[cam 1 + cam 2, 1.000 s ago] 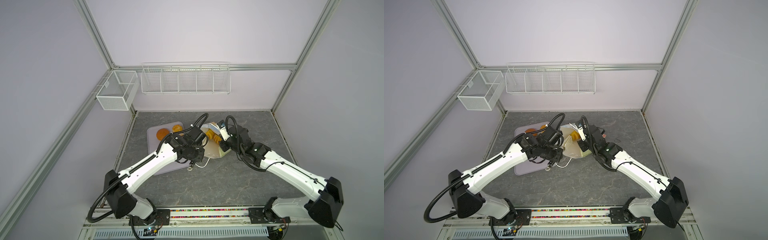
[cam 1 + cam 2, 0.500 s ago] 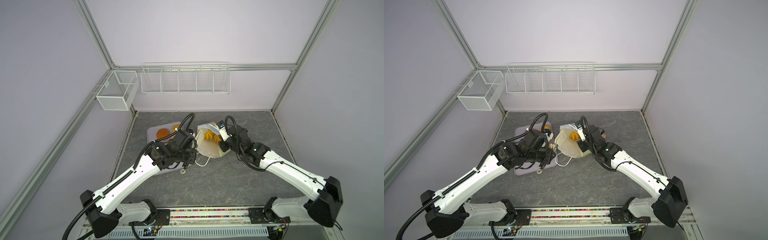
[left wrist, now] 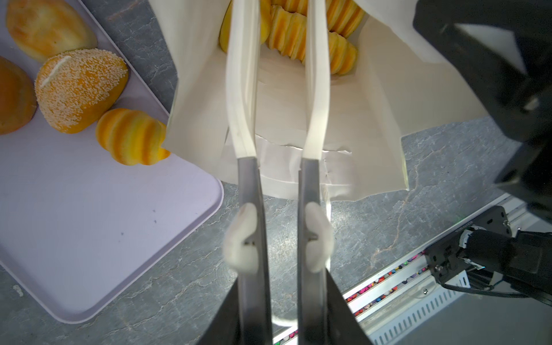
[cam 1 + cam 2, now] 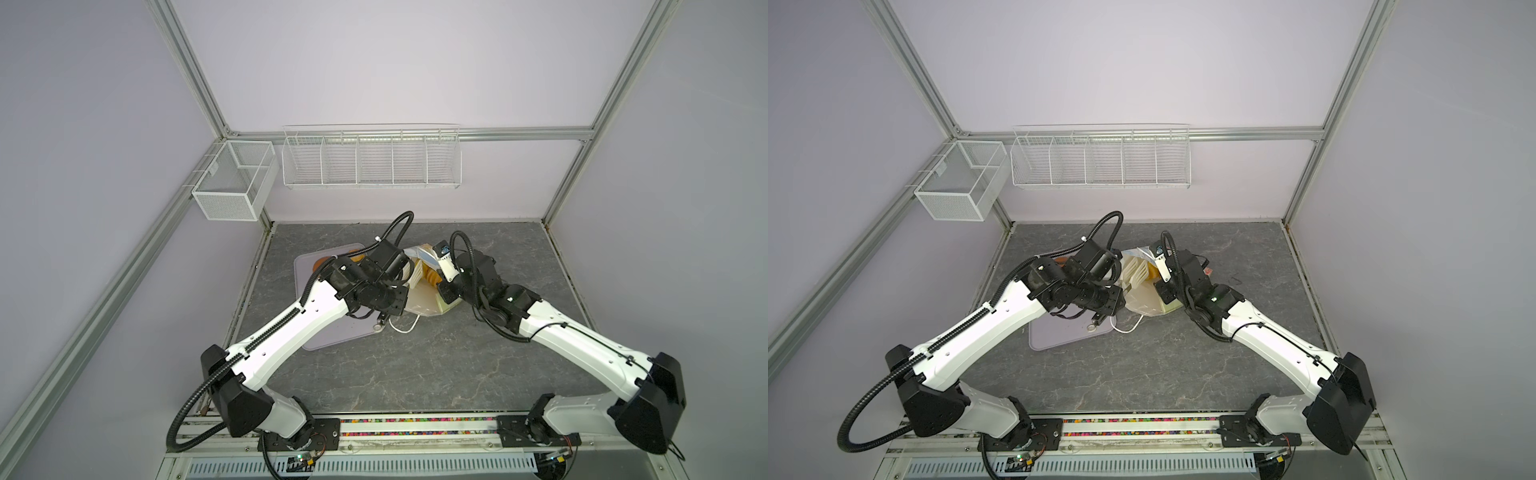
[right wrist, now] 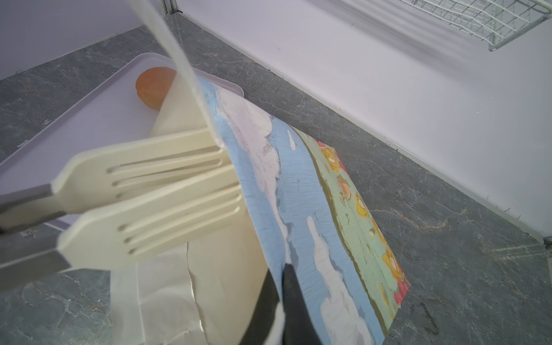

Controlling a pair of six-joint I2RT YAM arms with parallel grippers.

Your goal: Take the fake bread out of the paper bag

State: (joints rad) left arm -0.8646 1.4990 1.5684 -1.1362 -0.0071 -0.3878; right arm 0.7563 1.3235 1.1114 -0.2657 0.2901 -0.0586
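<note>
Entry: my left gripper point(image 5: 233, 179), back from the lilac tray point(image 3: 89, 209), jaws apart and empty, enters the mouth of the paper bag point(image 5: 298, 194) lying mid-way across the worktop point(image 4: 415, 365) against the tray's edge, right gripper point(image 5: 282, 277) pinching its upper wall; ridged rolls point(image 3: 286, 35) remain deep inside, so I judge another pick due.

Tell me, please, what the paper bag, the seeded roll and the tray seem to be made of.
Paper bag: matte printed paper, creased and torn at the mouth. Seeded roll: probably plastic or foam, glossy orange below its pale grainy coating. Tray: likely plastic, smooth lilac, rounded rim.
</note>
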